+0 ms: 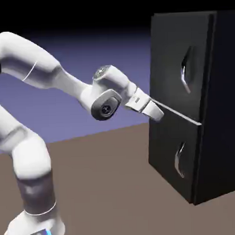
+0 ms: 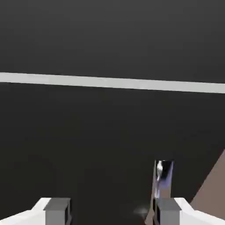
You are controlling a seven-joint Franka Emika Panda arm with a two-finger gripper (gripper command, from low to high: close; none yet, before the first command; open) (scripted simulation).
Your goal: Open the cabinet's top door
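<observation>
The brown surface [image 1: 102, 186] lies under the black cabinet [image 1: 226, 111], and the blue-violet backdrop [image 1: 126, 47] is behind it. The top door [image 1: 167, 65] is the upper front panel of the cabinet and looks closed, with its silver handle [image 1: 184, 76]; below the pale strip [image 1: 176, 111] is the lower door [image 1: 163, 139]. The gripper [image 2: 112, 212] is near the cabinet's front, released, its fingers apart, holding nothing. Bare surface extends between the cabinet and the robot's base [image 1: 35, 225].

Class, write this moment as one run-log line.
top door: closed | end effector: open, empty, near light strip between doors | top handle: not grasped | next: probably raise toward it
</observation>
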